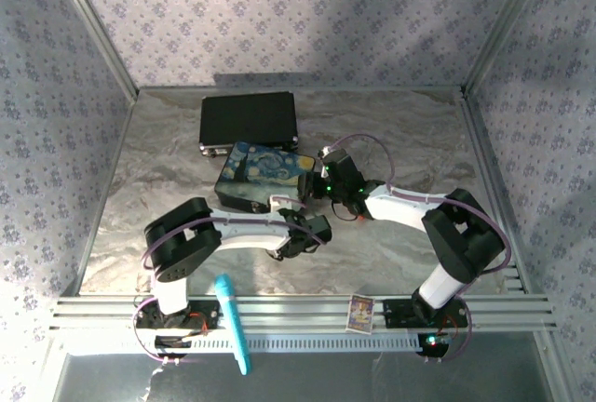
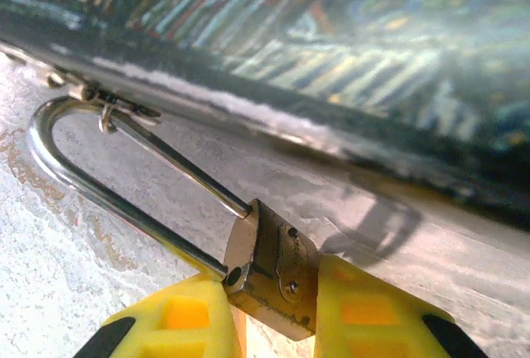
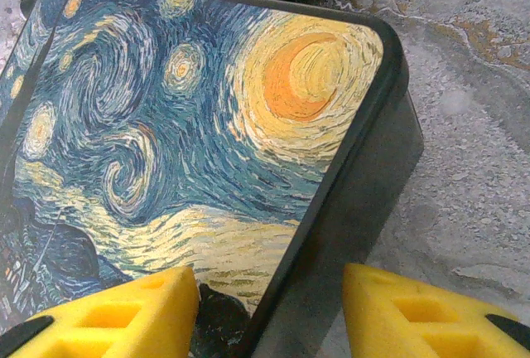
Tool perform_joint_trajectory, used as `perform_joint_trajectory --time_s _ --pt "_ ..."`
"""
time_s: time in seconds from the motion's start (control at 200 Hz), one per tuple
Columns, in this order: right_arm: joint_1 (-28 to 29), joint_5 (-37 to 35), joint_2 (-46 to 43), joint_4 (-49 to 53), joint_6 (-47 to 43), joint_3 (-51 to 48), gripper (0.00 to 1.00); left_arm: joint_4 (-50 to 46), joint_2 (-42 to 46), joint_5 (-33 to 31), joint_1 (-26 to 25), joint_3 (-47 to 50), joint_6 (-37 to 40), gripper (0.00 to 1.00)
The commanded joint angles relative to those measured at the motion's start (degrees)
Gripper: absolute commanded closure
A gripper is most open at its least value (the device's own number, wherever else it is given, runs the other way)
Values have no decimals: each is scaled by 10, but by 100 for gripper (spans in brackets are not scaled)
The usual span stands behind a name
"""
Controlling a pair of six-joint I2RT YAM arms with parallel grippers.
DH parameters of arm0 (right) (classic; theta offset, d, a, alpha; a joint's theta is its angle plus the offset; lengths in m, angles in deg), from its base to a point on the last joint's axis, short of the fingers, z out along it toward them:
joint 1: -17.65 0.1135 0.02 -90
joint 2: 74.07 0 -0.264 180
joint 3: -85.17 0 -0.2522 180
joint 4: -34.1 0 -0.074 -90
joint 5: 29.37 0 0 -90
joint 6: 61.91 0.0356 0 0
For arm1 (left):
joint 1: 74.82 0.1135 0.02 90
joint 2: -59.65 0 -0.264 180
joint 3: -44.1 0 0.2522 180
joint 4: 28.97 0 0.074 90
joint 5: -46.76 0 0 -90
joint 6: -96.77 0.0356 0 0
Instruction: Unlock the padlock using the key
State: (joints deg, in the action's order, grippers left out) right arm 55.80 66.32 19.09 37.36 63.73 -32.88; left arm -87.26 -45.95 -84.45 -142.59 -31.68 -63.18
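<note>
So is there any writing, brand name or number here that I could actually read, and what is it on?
No text here can be read.
The small card on the front rail: printed, but too small to read.
The padlock: no stamp or brand can be made out on its brass body, which is blurred.
The painted box: a swirling night-sky picture on the lid, no words visible.

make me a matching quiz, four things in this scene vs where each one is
1 padlock
2 painted box
3 black case
4 teal stick

a lying across the near rails
b between the left pincer's fingers
c farthest back, behind the painted box
d its corner under the open right pincer

Pairs: 1-b, 2-d, 3-c, 4-a
</note>
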Motion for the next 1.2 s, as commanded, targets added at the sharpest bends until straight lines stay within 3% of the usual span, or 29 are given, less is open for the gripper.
perform_joint_trajectory --time_s 0.0,0.21,0.405,0.605,0.75,0.984,1.089,1.194 --pt "-4 -18 47 114 0 -36 50 -114 -40 13 -25 -36 15 84" --pt "-6 -15 47 113 -1 -36 49 -184 -24 -2 -1 7 -1 90" --pt "-6 -13 51 110 -1 -32 49 -163 -2 9 -8 49 20 86" --pt "-6 -10 55 109 -1 -32 49 -205 -77 -1 -29 -8 10 81" --pt "-8 -13 51 111 -1 -36 49 -150 -68 11 -39 1 33 79" --pt "-15 -10 46 122 -11 -26 45 -49 40 21 -47 38 91 55" --pt "-14 -16 36 140 -25 -9 41 -10 102 30 -45 61 118 35" --pt "-14 -24 23 172 -50 16 28 25 167 51 -35 84 139 16"
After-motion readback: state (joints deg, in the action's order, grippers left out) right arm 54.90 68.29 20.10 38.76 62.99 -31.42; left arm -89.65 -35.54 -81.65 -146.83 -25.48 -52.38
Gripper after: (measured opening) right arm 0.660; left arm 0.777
